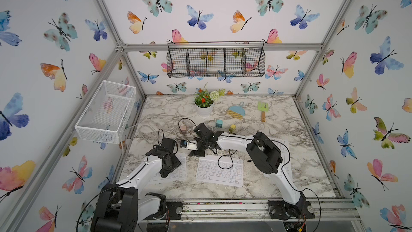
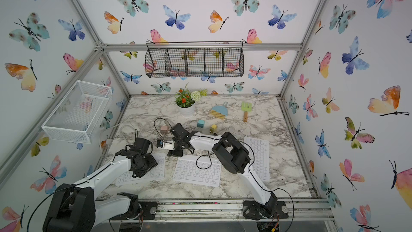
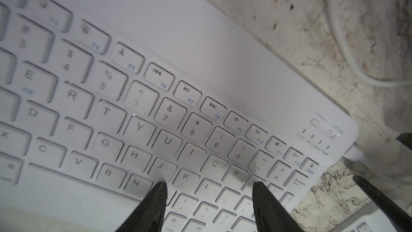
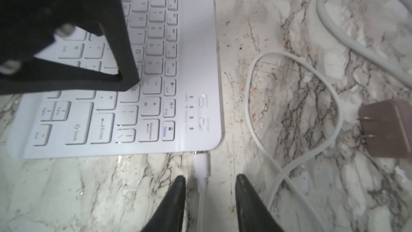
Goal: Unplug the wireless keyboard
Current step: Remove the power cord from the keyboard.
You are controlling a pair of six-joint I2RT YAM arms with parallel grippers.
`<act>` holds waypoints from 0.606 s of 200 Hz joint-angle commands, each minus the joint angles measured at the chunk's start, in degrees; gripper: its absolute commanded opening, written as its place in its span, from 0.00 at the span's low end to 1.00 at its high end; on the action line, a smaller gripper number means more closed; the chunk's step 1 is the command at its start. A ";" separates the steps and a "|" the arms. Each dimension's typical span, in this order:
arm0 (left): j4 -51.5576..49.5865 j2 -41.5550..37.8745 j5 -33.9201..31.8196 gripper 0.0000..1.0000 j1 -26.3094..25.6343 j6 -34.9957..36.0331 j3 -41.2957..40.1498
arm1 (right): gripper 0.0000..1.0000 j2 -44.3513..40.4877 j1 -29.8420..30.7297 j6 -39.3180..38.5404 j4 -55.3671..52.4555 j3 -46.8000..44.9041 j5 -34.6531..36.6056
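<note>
At keyboard [image 4: 196, 41] corner, R fingers [image 4: 175, 199] apart astride white plug [image 4: 200, 164]; L fingers [image 3: 153, 199] apart on keys [image 3: 166, 140].

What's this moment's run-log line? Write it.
left claw open over wireless keyboard | right claw open astride white cable plug | plug seated, ungripped
</note>
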 commanded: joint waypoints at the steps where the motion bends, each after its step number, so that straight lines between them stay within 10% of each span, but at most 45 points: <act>1: 4.52 2.55 3.19 0.64 0.39 0.08 -3.86 | 0.41 -2.84 0.38 2.84 1.63 -3.42 2.04; 121: 7.53 2.81 5.04 0.64 0.65 0.46 -5.45 | 0.46 -6.60 0.47 3.83 5.31 -7.23 -7.50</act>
